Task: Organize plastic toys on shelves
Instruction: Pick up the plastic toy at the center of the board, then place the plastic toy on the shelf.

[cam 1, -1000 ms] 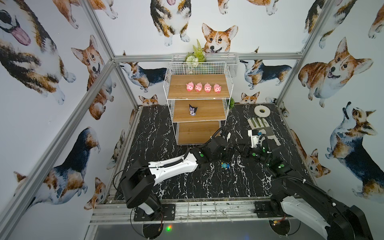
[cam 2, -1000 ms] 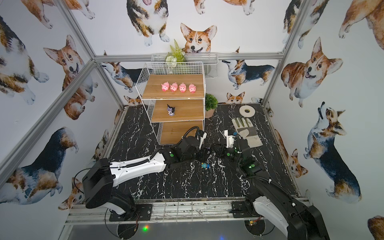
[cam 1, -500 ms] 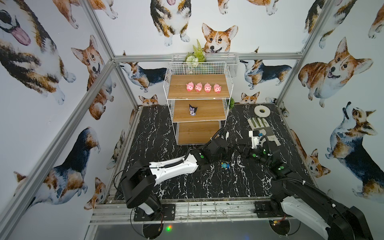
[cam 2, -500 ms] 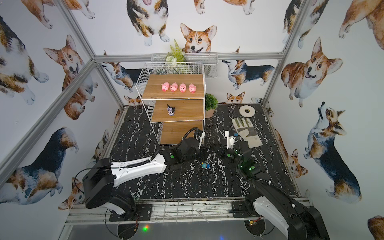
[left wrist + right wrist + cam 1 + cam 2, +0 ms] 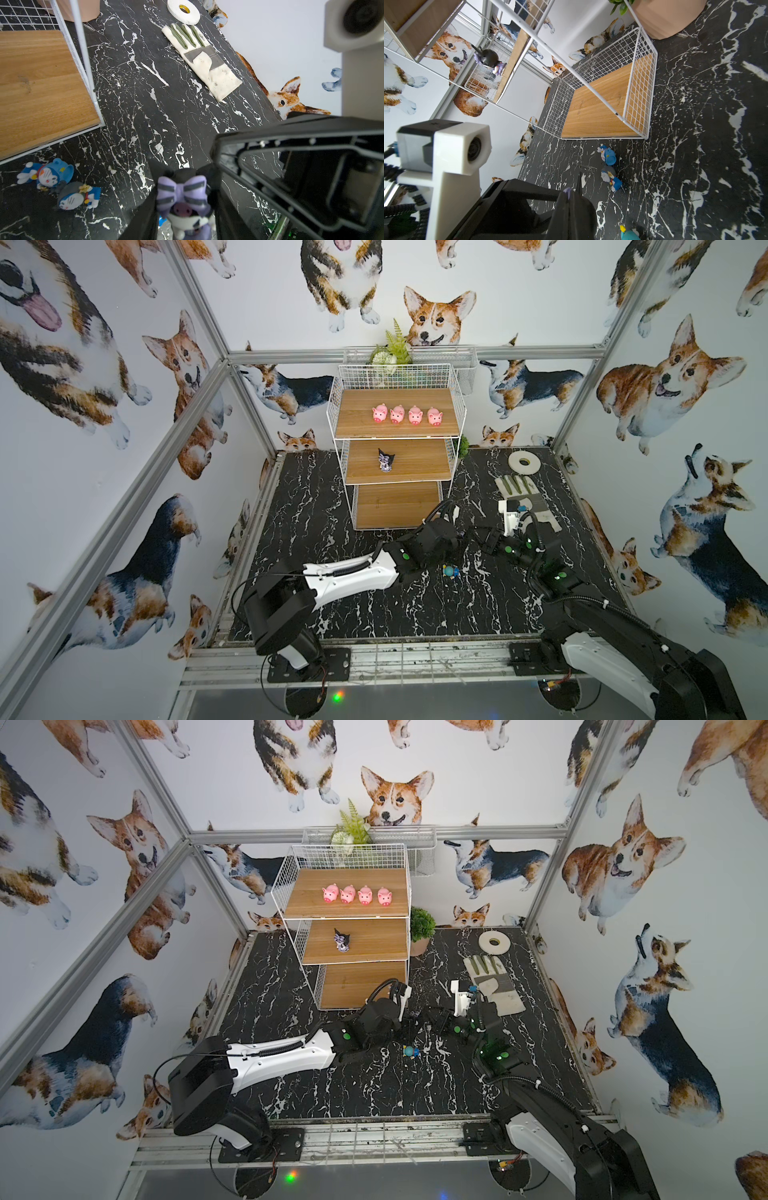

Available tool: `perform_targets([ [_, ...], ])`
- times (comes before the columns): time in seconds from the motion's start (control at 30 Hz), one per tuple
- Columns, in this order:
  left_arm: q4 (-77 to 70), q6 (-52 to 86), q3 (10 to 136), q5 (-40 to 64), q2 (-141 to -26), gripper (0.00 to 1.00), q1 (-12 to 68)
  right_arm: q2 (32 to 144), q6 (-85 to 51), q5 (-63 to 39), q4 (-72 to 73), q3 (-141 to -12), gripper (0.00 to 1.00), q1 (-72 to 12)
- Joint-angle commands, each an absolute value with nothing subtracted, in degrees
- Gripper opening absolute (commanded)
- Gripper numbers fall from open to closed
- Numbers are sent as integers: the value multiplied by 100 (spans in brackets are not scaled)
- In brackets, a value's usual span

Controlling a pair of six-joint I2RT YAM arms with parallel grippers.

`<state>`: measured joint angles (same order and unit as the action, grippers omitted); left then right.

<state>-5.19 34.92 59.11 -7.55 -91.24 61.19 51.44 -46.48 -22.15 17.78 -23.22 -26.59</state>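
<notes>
The right pincer (image 5: 571, 209) is clenched on a black-and-purple figure (image 5: 182, 193), out in front of the shelves (image 5: 399, 456). The left pincer (image 5: 184, 216) has a finger on each side of the same toy, but nobody can tell if it squeezes. Four pink pigs (image 5: 407, 414) stand in a row on the top shelf. A second black-and-purple figure (image 5: 385, 459) stands on the middle shelf. Three blue figures (image 5: 46, 175) lie on the worktop (image 5: 166, 104).
</notes>
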Motion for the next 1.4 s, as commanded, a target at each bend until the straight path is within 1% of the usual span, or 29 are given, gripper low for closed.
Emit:
perform_targets([
  [0.0,-809,3499,5839,-1051,-9045,34,6115,5172,-4817,-2345,2152,-2313,0,-2667],
  [0.07,-893,3455,5754,-1197,-8971,30,6117,5177,-4795,-2352,2157,-2305,0,-2663],
  [0.23,-1078,3111,5606,-1440,-8739,26,6117,5175,-4632,-2414,2105,-2333,0,-2663],
  [0.27,-1096,3018,5606,-1478,-8707,26,6115,5171,-4584,-2426,2070,-2363,5,-2667],
  [0.3,-1114,2895,5591,-1537,-8665,25,6115,5166,-4563,-2415,2028,-2395,13,-2665],
  [0.4,-1286,2510,5475,-1696,-8508,24,6117,5092,-4324,-2412,1737,-2596,26,-2672],
  [0.47,-1471,2188,5378,-1798,-8399,25,6117,5030,-3993,-2400,1429,-2843,38,-2668],
  [0.6,-1790,1494,5265,-2030,-8191,25,6083,4882,-3264,-2346,994,-3223,53,-2664],
  [0.67,-2022,1013,5213,-2091,-8050,25,6031,4746,-2768,-2250,820,-3381,62,-2664],
  [0.7,-2149,797,5196,-2127,-7991,25,6013,4702,-2543,-2222,769,-3447,62,-2664],
  [0.73,-2308,549,5173,-2168,-7921,26,6007,4661,-2279,-2189,707,-3529,68,-2665],
  [0.77,-2452,319,5160,-2191,-7867,26,6003,4637,-2022,-2163,678,-3587,71,-2664],
  [0.9,-2897,-382,5231,-2413,-7718,26,5963,4673,-1287,-2156,835,-3712,80,-2665],
  [1.03,-3135,-613,5395,-2487,-7732,27,5774,4904,-614,-2163,815,-3927,88,-2665],
  [1.1,-3323,-714,5440,-2492,-7797,27,5669,5011,-348,-2136,835,-3990,90,-2667],
  [1.23,-3773,-830,5532,-2586,-8029,27,5436,5101,35,-2036,1554,-3756,95,-2671],
  [1.37,-4034,-655,5674,-2594,-8364,27,5151,5227,342,-1916,1634,-3753,97,-2664],
])
